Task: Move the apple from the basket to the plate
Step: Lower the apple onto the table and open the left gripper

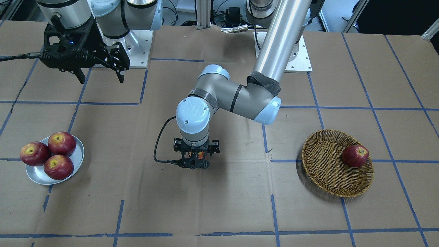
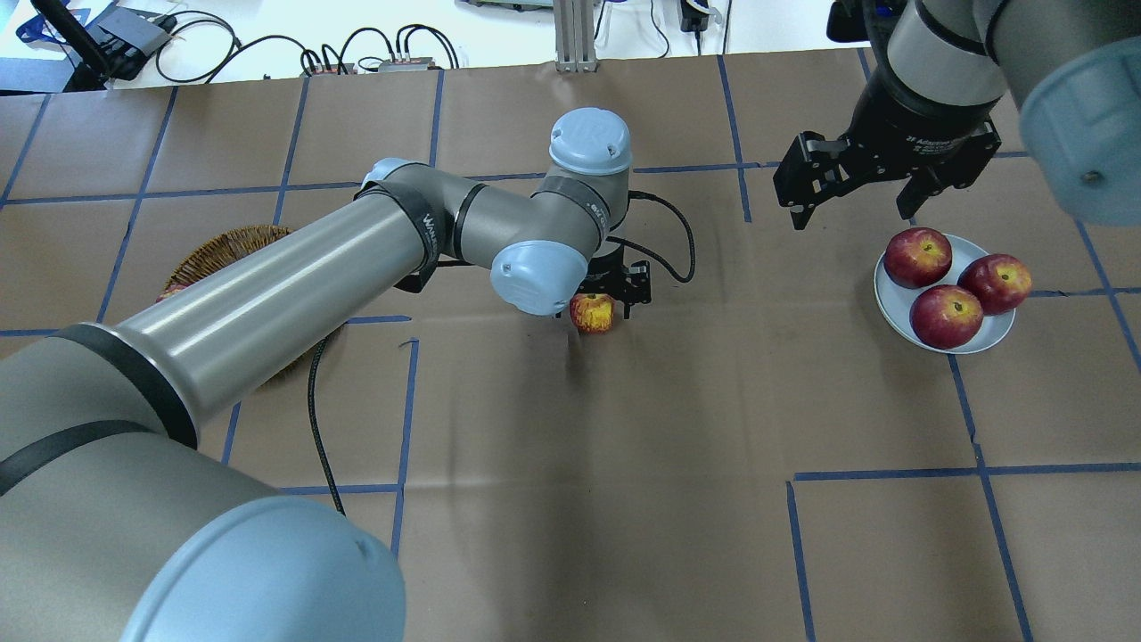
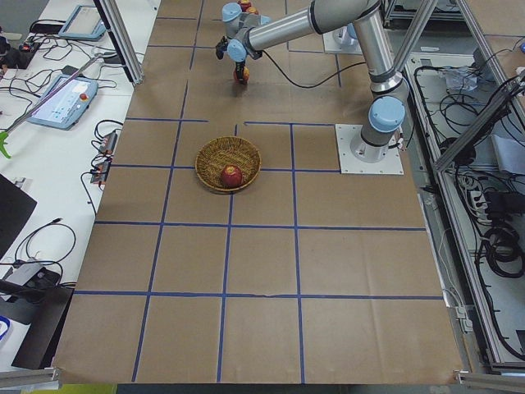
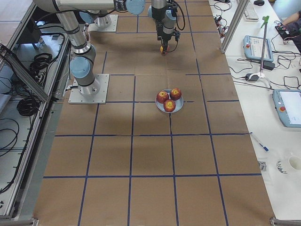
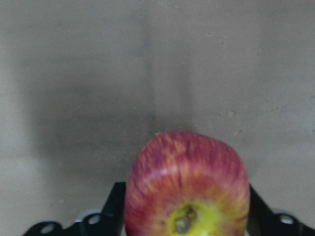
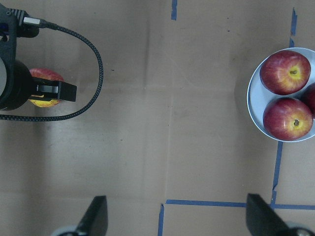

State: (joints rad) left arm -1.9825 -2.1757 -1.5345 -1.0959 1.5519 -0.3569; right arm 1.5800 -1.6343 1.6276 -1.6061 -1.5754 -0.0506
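I am letting go of the apple [image 2: 592, 313] with the left gripper [image 1: 195, 160] over mid-table, away from the basket [image 1: 325, 171], with the plate [image 2: 991, 332] lying at 3 o'clock overhead, near the right gripper [image 2: 854, 212], spread wide and empty.

**Brown paper and blue tape everywhere**

The table [image 4: 150, 155] is wrapped in brown paper with a blue tape grid [image 4: 132, 136] laid over it. From the right-end camera, a white bench [image 4: 287, 70] runs along 3 o'clock with a teach pendant [image 4: 287, 107] on it. A pen [image 4: 259, 141] and a mug [image 4: 295, 163] sit around 4. There are cable tangles [image 4: 16, 101] at 9. Lighting's even, with only soft shadows.
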